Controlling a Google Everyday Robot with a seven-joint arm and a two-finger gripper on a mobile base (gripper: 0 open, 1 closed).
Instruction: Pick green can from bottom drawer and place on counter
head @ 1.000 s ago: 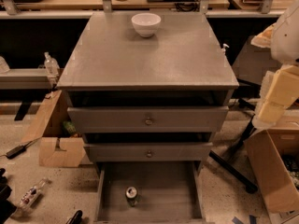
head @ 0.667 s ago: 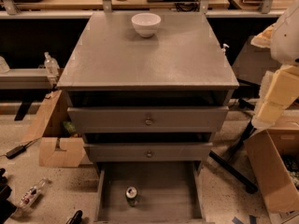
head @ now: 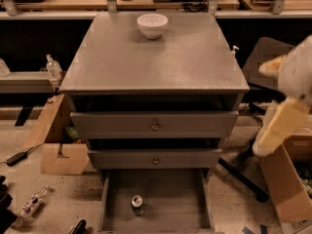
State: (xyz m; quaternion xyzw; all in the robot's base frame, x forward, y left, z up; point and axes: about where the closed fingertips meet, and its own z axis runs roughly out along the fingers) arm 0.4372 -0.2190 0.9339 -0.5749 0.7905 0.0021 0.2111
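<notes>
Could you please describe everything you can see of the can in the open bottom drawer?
The green can stands upright on the flat grey floor of the open bottom drawer, near its middle, clear of the walls. From above it shows mostly a shiny silver top; little of its side is visible. The end effector hangs far to the right, beside the cabinet.

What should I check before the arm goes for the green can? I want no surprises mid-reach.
1. Bottom drawer pulled open: ok.
2. Green can upright on the drawer floor, nothing over it: ok.
3. Bare counter in front of the white bowl: ok.
4. Gripper above the can: not ok, it hangs right of the cabinet, beside the upper drawers.
</notes>
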